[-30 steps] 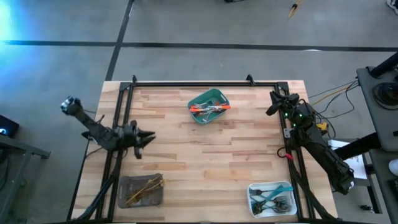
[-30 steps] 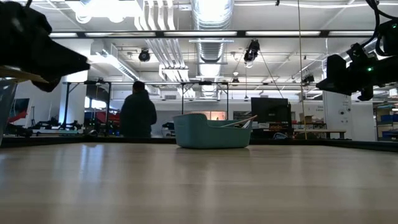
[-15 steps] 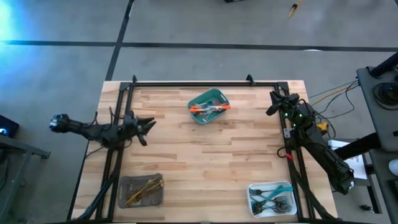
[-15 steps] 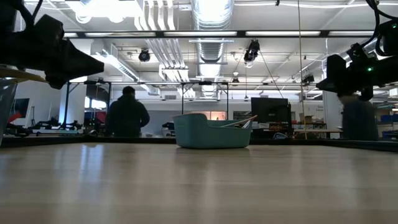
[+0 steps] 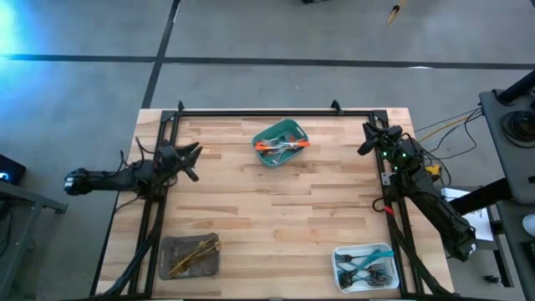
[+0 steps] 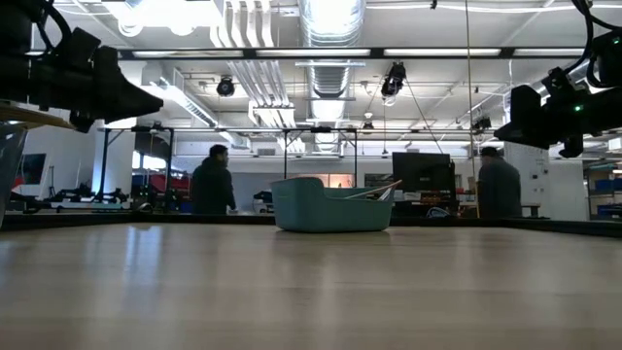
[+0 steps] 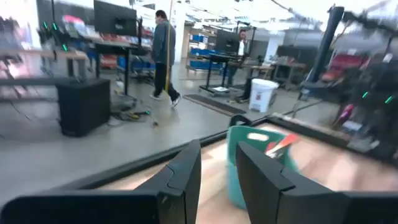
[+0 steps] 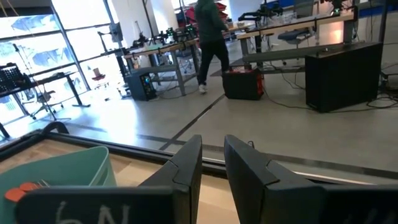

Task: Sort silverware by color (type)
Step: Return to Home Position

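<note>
Though the silverware (image 5: 282, 145) lies sorted — red-orange in the green tray (image 5: 286, 131), gold in the grey tray (image 5: 170, 251), teal in the white tray (image 5: 338, 267) — mind your left gripper (image 5: 193, 155), empty with fingers slightly parted, hanging above the frame rail (image 5: 173, 125); the right gripper (image 5: 364, 138) waits likewise opposite.

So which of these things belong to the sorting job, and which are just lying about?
Job: orange-handled silverware in the green tray; gold silverware in the grey tray; teal-handled silverware in the white tray; left tool and right tool, empty, at the sides of the table.
Lying about: cables off its right edge; people in the room behind.
</note>
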Controlling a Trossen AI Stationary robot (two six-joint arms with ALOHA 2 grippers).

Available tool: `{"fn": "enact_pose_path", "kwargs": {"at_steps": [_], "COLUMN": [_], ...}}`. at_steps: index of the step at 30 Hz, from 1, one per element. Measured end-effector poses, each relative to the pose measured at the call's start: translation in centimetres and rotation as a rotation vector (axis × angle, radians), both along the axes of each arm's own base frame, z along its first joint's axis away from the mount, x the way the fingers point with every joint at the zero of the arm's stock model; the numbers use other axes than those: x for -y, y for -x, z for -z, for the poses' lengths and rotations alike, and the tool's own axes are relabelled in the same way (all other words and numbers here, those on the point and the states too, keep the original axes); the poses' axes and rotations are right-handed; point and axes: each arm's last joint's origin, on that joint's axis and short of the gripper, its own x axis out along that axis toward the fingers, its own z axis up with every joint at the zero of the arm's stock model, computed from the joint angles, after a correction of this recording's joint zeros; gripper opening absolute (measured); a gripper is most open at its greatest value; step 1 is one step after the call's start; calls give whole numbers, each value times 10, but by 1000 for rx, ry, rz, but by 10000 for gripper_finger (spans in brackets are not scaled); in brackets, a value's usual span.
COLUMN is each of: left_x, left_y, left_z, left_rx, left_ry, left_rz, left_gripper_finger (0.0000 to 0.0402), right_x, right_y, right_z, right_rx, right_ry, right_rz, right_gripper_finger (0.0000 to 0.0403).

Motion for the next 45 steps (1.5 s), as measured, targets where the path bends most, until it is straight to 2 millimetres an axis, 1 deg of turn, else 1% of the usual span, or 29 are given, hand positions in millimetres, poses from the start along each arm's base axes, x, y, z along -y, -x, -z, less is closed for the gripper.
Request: {"fn": "enact_pose_path", "kwargs": {"at_steps": [7, 12, 15, 22, 27, 36, 37, 40, 45], "left_x": [-5, -6, -6, -6, -6, -6, -7, -8, -8], "left_y": [-3, -6, -8, -9, -8, -8, -8, -5, -1], "left_z": [5, 10, 13, 12, 4, -3, -7, -28, -50], "left_rx": [-272, -359, -377, -356, -328, -298, -262, -119, -54], "left_ry": [-212, -218, -206, -182, -180, -179, -176, -167, -164], "left_rz": [-74, -120, -119, -126, -129, -123, -131, -163, -165], "left_gripper_finger": [84, 84, 84, 84, 84, 84, 84, 84, 84], "right_x": [0, 0, 0, 0, 0, 0, 0, 0, 0], "right_y": [0, 0, 0, 0, 0, 0, 0, 0, 0], "right_z": [0, 0, 0, 0, 0, 0, 0, 0, 0], "right_rx": [0, 0, 0, 0, 0, 0, 0, 0, 0], "right_ry": [0, 0, 0, 0, 0, 0, 0, 0, 0], "right_rz": [0, 0, 0, 0, 0, 0, 0, 0, 0], "right_gripper_finger": [61, 61, 61, 61, 61, 61, 61, 61, 61]}}
